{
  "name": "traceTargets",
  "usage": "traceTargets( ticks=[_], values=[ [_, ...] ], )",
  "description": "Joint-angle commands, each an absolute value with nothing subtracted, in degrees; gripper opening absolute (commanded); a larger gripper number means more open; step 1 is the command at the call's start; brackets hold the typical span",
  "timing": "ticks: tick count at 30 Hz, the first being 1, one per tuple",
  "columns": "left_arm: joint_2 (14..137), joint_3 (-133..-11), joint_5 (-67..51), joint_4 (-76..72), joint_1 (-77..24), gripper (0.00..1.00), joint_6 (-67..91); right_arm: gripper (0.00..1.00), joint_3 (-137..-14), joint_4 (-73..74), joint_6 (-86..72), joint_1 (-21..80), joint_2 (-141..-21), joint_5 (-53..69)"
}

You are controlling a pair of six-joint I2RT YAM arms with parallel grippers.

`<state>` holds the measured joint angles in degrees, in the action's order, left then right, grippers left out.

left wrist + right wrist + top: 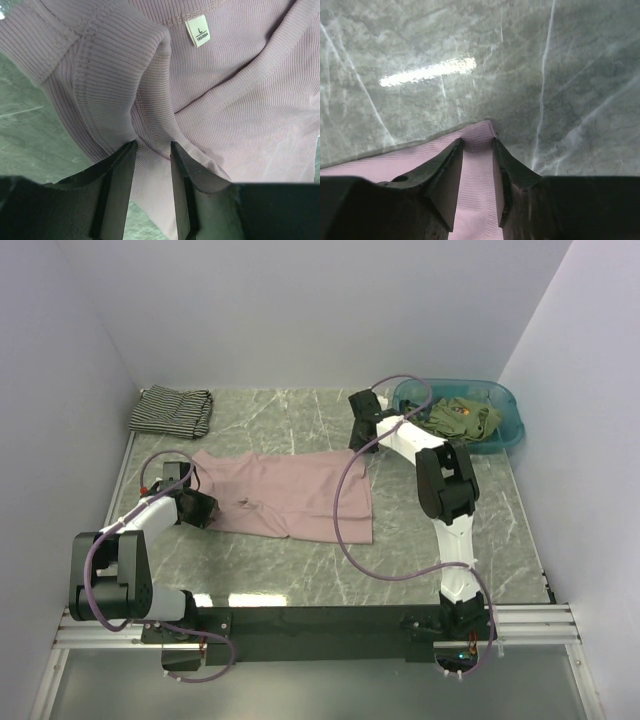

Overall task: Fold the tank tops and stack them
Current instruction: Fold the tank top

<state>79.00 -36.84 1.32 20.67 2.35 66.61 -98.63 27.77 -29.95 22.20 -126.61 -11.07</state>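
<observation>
Reaching forward and low from its base at the near left, the left arm (128,530) sets the left gripper (196,508) on the left-hand edge of the dusty pink ribbed cloth tank top (290,495). The left wrist view shows its jaws drawn in to a narrow gap, with a raised fold of the pink tank top lying between the two dark fingers (119,172), close to the neckline seam that carries one small white size label (198,31). The right arm (447,490) rises from its base at the near right, bends at the elbow over the right half of the table and extends toward the far left, placing the right gripper (361,430) at the far right corner of the pink tank top. The right wrist view shows its jaws likewise nearly closed, with the hem corner filling the gap between them and its tip projecting just past the fingertips (451,159). The pink tank top lies spread flat on the grey-green marble-pattern table (300,575), left of centre. Count: two arms, two grippers, one pink tank top, one black-and-white striped tank top (172,411) folded at the far left corner, and one teal plastic basin (508,430) at the far right holding olive green cloth garments (462,418), whose number cannot be told
</observation>
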Motion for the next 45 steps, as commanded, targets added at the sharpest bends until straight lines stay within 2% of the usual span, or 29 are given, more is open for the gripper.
traceTargets(
  ticks=[1, 10, 11, 14, 25, 30, 34, 35, 37, 41, 45],
  values=[
    [81.30, -35.24, 4.13, 25.49, 2.72, 0.42, 63.81, 0.37, -100.91, 29.36, -30.06, 22.24, -126.92, -12.48],
    [81.39, -35.33, 4.83, 26.10, 2.64, 0.42, 63.11, 0.11, -103.80, 30.93, -30.06, 22.32, -129.29, -14.85],
    [81.39, -35.51, 5.01, 26.28, 2.64, 0.42, 63.02, 0.06, -103.97, 30.85, -29.97, 22.15, -129.29, -15.38],
    [81.56, -35.95, 5.36, 26.72, 2.64, 0.42, 62.67, 0.00, -105.11, 32.08, -30.06, 22.24, -129.46, -17.05],
    [81.74, -35.42, 5.98, 27.25, 2.55, 0.42, 61.61, 0.00, -114.87, 37.26, -28.57, 21.27, -133.94, -20.83],
    [81.91, -36.21, 3.53, 26.89, 2.64, 0.42, 59.24, 0.05, -113.82, 37.62, -28.74, 21.09, -133.95, -20.74],
    [79.90, -38.40, -0.43, 25.05, 2.55, 0.46, 55.47, 0.25, -110.39, 35.86, -28.39, 21.01, -131.84, -19.86],
    [78.85, -39.71, -1.40, 24.61, 2.55, 0.49, 53.89, 0.34, -109.78, 35.77, -28.39, 21.01, -131.40, -19.69],
    [77.79, -42.61, -3.07, 25.05, 2.37, 0.53, 52.57, 0.43, -109.16, 35.25, -28.04, 21.01, -130.17, -18.90],
    [74.54, -47.01, -5.18, 24.96, 1.23, 0.63, 49.49, 0.47, -106.88, 33.23, -27.60, 21.01, -127.01, -18.72],
    [75.05, -52.55, -6.42, 24.26, -1.39, 0.64, 47.11, 0.47, -108.19, 33.31, -26.63, 20.92, -126.47, -17.84]
  ],
)
